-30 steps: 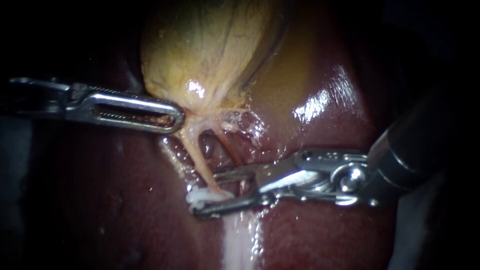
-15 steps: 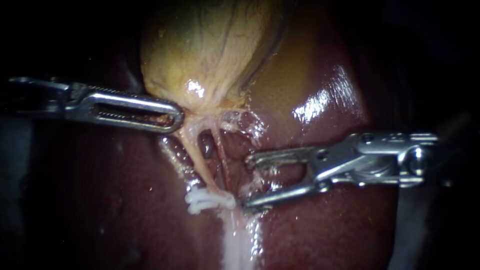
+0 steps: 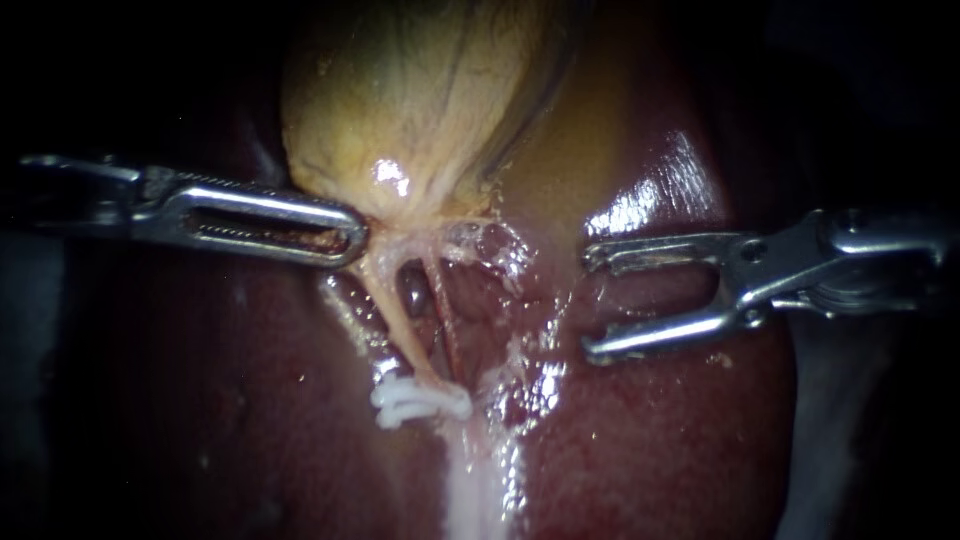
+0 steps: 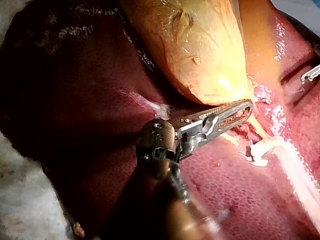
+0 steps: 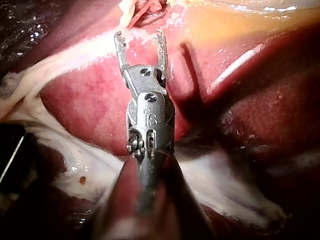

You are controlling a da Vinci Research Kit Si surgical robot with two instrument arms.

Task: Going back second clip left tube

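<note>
The yellow gallbladder (image 3: 420, 100) lies on the dark red liver (image 3: 660, 450). Two thin tubes run down from its neck: the pale left tube (image 3: 398, 318) and a reddish right tube (image 3: 446, 325). A white clip (image 3: 420, 400) sits across the lower end of the left tube. My left instrument (image 3: 345, 232) is shut on tissue at the gallbladder's neck, as its wrist view (image 4: 244, 107) also shows. My right instrument (image 3: 590, 304) hangs over the liver to the right of the tubes, jaws open and empty. In its own view, the right instrument (image 5: 140, 36) has the clip (image 5: 125, 10) ahead of it.
A pale strip of tissue (image 3: 480, 490) runs down the liver below the clip. Wet, frayed membrane (image 3: 490, 245) lies beside the tubes. The clip (image 4: 260, 149) shows just beyond my left instrument's tip.
My right instrument has drawn back to the right, away from the tubes, with its jaws open. The white clip stays on the left tube. The left instrument has not moved.
</note>
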